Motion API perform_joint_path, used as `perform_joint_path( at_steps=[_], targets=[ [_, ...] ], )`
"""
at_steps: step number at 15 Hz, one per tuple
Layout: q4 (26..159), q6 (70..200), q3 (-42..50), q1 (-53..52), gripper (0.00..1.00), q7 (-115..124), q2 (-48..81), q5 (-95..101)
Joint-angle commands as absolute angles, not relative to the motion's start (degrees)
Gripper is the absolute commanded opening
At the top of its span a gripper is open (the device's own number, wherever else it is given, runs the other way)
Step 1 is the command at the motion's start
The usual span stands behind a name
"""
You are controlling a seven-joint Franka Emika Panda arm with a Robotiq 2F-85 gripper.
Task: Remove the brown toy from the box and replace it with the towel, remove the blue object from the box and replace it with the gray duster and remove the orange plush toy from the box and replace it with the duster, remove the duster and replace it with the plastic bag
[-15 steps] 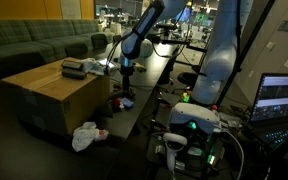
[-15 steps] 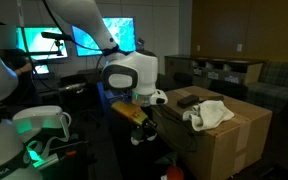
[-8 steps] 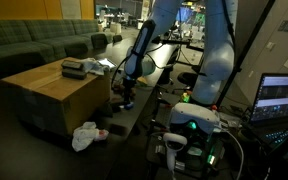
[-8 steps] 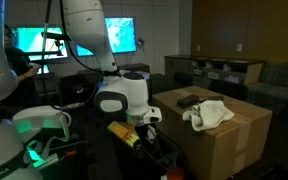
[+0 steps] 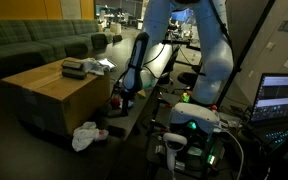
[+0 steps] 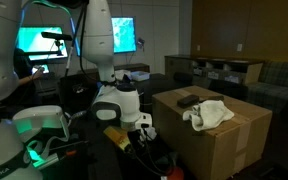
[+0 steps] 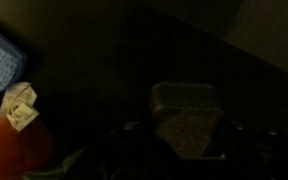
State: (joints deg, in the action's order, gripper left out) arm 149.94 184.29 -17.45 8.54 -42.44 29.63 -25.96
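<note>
Surveying a dim lab room: arm bent low beside a cardboard box (image 5: pixel 54 92).
The gripper (image 5: pixel 122 99) hangs above the table top, just beside the box's side wall; in this gloom it cannot be told whether its jaws are parted or closed. In the wrist view the orange plush toy (image 7: pixel 9 150) lies at lower left, with a white tag (image 7: pixel 21 105) against it. A white towel (image 5: pixel 85 135) lies crumpled on the dark table top at the box's foot. A dark object (image 5: pixel 74 68) rests on the box top. A green sofa (image 5: pixel 34 40) lines the wall, and lit monitors (image 6: pixel 36 40) glow behind the arm.
</note>
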Motion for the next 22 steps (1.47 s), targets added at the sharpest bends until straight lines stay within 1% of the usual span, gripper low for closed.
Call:
perform_joint_path(
  at_steps=[1,4,7,17,18,19,20,22],
  targets=[
    [147.47,189.8,-16.68,8.43,0.32,-31.6,34.89,-16.44],
    [145.23,193.01,-11.82,4.7,0.32,-21.98,38.01,-7.5],
    [142.99,194.33,-7.51,1.41,0.32,-15.44,40.37,-2.54],
    [138.77,194.91,-1.64,-7.07,0.32,-7.43,42.89,-1.22],
    [138.74,194.73,-1.28,-7.5,0.48,-7.16,42.73,-1.19],
    [138.68,194.67,-1.06,-7.84,0.82,-6.85,42.6,-1.17],
    [138.71,194.68,-0.67,-8.42,0.83,-6.64,42.38,-1.22],
    [139.37,194.2,-0.33,-8.98,0.96,-6.55,41.11,-1.05]
  ],
)
